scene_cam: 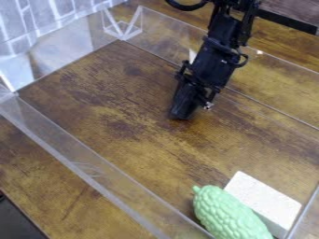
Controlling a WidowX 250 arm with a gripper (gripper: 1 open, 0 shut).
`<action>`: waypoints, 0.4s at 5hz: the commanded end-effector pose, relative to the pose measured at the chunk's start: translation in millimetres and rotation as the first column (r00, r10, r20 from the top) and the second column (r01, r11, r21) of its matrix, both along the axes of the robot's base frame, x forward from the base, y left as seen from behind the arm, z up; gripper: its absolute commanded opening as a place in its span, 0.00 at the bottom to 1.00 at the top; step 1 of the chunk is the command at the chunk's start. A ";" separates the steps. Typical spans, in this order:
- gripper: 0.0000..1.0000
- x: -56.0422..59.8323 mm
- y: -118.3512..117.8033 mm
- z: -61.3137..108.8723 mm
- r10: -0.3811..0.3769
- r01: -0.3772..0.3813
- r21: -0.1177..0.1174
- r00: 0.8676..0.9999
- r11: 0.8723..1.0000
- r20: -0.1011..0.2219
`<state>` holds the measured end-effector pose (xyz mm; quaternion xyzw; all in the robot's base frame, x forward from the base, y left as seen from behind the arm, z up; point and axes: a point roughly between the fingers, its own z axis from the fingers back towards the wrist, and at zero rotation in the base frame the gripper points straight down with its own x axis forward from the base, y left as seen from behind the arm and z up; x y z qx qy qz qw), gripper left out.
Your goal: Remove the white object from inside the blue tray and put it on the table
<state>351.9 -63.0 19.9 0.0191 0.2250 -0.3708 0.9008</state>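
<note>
Nearest the camera, at the lower right corner of the table point(112, 121), a bumpy green object point(228, 215), like a toy gourd, lies on its side. Touching it on its far side is a flat white object point(262, 198), a pale oblong block lying flat on the wood. No blue tray shows anywhere in view, so this block is probably the task's white thing, already out on the table; if so, the placing step looks done, though I cannot be sure it is the same piece.

Farther from the gourd, along the near and left edges of the table, clear acrylic walls point(75, 154) stand upright, likely there to keep loose things from sliding off.

Beyond the block, well apart from it and nearer the table's middle, the gripper point(182, 109) points steeply down with its tip at or just above the wood; contact is too fine to judge. Its black fingers point(186, 101) are pressed together and nothing shows between them. That it is shut, empty and far from the block suggests a rest pose rather than a reach.

Farthest back, a grey tiled wall point(37, 23) rises behind the table's far left corner.
</note>
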 end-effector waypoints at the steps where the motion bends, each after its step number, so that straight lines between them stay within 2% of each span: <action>1: 0.00 3.6 -9.1 10.5 -0.030 0.030 -0.001 0.999 1.000 0.035; 2: 0.00 -0.5 -11.7 9.6 -0.041 0.041 -0.008 0.999 0.999 0.031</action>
